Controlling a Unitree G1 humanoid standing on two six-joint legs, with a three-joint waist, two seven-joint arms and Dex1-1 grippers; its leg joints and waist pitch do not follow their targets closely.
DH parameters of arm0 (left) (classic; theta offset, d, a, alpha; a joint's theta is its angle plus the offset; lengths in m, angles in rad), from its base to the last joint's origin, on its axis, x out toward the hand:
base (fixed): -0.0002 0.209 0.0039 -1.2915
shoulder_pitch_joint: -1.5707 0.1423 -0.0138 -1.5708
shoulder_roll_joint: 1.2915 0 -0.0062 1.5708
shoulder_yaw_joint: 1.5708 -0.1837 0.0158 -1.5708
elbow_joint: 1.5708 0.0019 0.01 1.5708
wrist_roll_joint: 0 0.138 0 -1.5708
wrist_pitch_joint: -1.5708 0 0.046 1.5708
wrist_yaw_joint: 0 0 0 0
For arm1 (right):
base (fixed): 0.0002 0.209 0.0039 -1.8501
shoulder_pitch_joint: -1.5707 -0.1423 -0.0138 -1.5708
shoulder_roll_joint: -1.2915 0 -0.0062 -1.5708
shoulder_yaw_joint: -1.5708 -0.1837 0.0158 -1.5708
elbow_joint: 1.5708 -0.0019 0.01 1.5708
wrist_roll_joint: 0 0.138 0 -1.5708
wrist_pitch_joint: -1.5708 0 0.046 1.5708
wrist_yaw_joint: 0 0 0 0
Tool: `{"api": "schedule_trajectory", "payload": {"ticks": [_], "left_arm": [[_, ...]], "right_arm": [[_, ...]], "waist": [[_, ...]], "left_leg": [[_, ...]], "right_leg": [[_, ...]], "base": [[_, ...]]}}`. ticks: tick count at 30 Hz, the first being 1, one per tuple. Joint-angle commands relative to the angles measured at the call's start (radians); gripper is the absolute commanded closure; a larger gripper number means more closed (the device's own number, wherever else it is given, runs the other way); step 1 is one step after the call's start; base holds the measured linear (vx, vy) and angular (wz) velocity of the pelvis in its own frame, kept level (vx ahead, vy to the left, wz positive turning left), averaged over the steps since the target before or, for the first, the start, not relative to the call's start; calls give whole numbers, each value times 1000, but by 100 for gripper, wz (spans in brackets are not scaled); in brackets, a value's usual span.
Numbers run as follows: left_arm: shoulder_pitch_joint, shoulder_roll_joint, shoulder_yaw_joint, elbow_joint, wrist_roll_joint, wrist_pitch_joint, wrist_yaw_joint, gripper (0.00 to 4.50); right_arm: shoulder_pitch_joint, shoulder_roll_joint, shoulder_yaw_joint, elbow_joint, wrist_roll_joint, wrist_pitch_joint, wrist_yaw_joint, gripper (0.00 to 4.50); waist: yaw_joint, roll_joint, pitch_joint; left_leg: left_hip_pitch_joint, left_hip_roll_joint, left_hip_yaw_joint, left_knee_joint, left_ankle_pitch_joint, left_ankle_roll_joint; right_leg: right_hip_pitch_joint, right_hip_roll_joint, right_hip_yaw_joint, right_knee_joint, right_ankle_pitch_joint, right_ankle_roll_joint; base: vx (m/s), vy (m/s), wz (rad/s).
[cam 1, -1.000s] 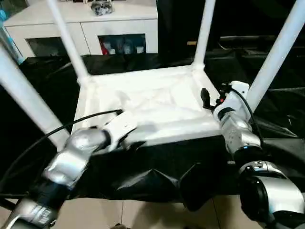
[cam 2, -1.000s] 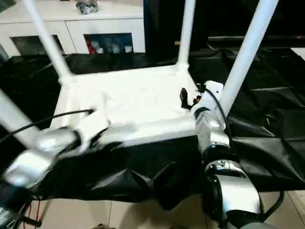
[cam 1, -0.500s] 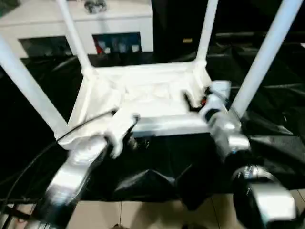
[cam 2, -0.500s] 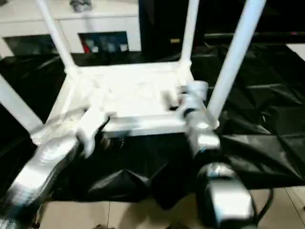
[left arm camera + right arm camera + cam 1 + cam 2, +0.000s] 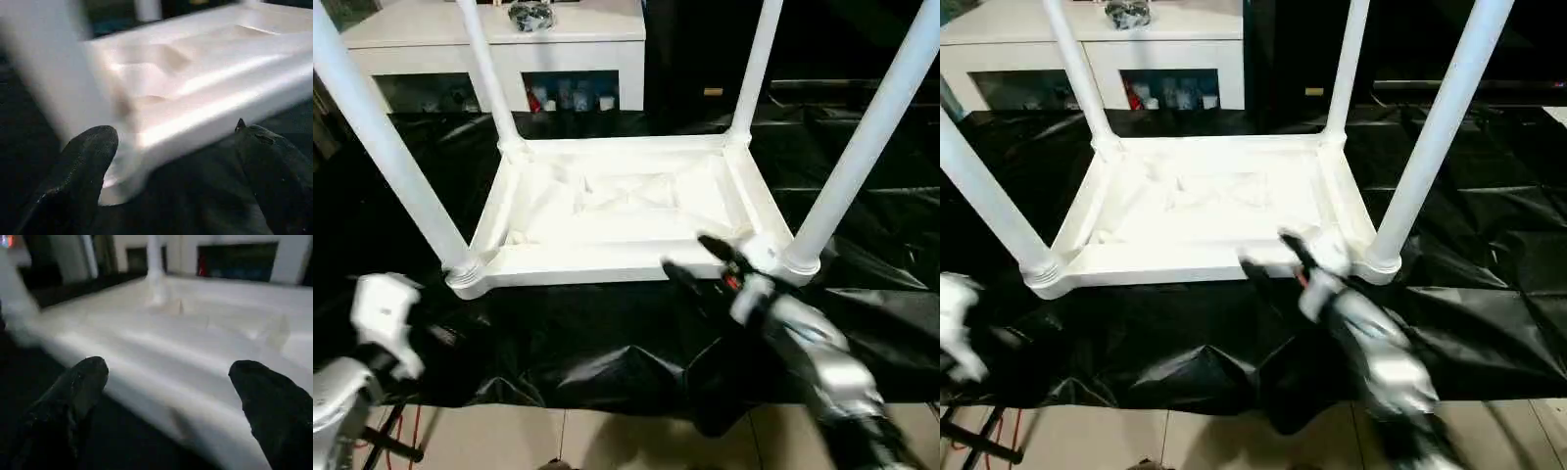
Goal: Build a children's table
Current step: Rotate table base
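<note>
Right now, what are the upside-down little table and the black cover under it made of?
The table top looks like white moulded plastic: smooth, slightly glossy, with rounded rims and shaped hollows underneath. The legs seem to be the same white plastic, as smooth round tubes. The black cover looks like thin plastic sheeting, since it is shiny and sharply creased, though it could be a coated cloth.

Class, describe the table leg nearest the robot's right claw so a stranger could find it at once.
Start at the black-draped work table, where the white children's table lies upside down with four legs pointing up. Go to its near corner on the robot's right. That leg rises just beside the open right claw.
</note>
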Motion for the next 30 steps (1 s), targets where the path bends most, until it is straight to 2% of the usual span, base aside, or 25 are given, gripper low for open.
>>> {"api": "schedule_trajectory", "payload": {"ticks": [1,2,4,5,7,9,12,16,19,22,23,24,26,29,30], "left_arm": [[-28,-21,42,19,-13,1,64,9],[-49,-33,46,23,-20,13,79,9],[-80,-56,51,25,-28,26,89,9],[-107,-66,47,28,-26,31,104,9],[-136,-69,35,39,-27,44,119,9],[-167,-73,26,54,-41,58,138,9],[-204,-97,28,59,-76,83,149,9],[-254,-109,31,94,-53,136,202,9],[-284,-112,32,121,-49,159,241,9],[-310,-121,41,143,-70,175,262,9],[-313,-123,42,144,-80,178,256,9],[-323,-133,42,138,-141,205,207,9],[-312,-138,23,110,-209,232,115,9],[-284,-129,-18,78,-250,266,19,9],[-268,-120,-39,60,-272,295,-21,9]], "right_arm": [[26,-46,4,-84,19,79,36,0],[36,-74,-8,-96,23,117,37,0],[48,-104,-32,-113,26,174,16,0],[46,-112,-61,-107,29,205,-9,0],[38,-117,-88,-96,44,244,-29,0],[31,-122,-110,-93,56,296,-60,0],[30,-127,-117,-105,65,350,-82,0],[15,-109,-121,-91,26,396,-146,0],[2,-99,-124,-80,31,419,-166,0],[-6,-96,-116,-76,27,425,-174,0],[-9,-95,-114,-71,23,423,-177,0],[-25,-91,-108,-44,5,417,-195,0],[-49,-84,-105,-2,-16,409,-220,0],[-79,-74,-104,46,-34,403,-242,0],[-88,-73,-98,59,-43,398,-248,0]], "waist": [[-1,8,-48],[-1,4,-47],[3,6,-51],[3,9,-52],[2,5,-54],[2,13,-55],[2,10,-57],[2,10,-52],[-2,10,-52],[-2,13,-57],[-2,13,-57],[-2,14,-58],[-2,15,-60],[-1,13,-60],[4,15,-61]], "left_leg": [[12,8,-6,-89,-468,-2],[10,6,-6,-89,-459,1],[11,7,-5,-86,-426,3],[8,6,-6,-86,-417,2],[7,5,-5,-83,-410,3],[7,4,-5,-82,-396,5],[8,2,-3,-79,-383,6],[13,1,-3,-79,-410,-2],[12,-2,-8,-79,-420,-12],[10,-1,-9,-79,-403,-11],[10,0,-9,-80,-400,-10],[9,0,-8,-80,-398,-11],[10,0,-6,-78,-394,-16],[11,0,-4,-78,-392,-16],[16,4,-1,-77,-393,-17]], "right_leg": [[24,-26,31,-101,-505,-67],[27,-25,30,-104,-507,-63],[27,-25,31,-101,-474,-76],[29,-27,30,-98,-462,-86],[30,-27,29,-97,-447,-93],[32,-26,28,-94,-425,-97],[33,-25,25,-95,-418,-105],[27,-24,22,-101,-471,-90],[28,-26,18,-106,-524,-62],[31,-26,18,-104,-484,-63],[32,-27,19,-103,-471,-67],[32,-27,19,-100,-451,-77],[31,-28,20,-96,-429,-105],[30,-30,23,-94,-409,-128],[27,-30,25,-94,-401,-135]], "base": [[0,0,0],[0,0,0],[0,0,0],[0,0,0],[0,0,0],[0,0,0],[0,0,0],[0,0,0],[0,0,0],[0,0,0],[0,0,0],[0,0,0],[0,0,0],[0,0,0],[0,0,0]]}}
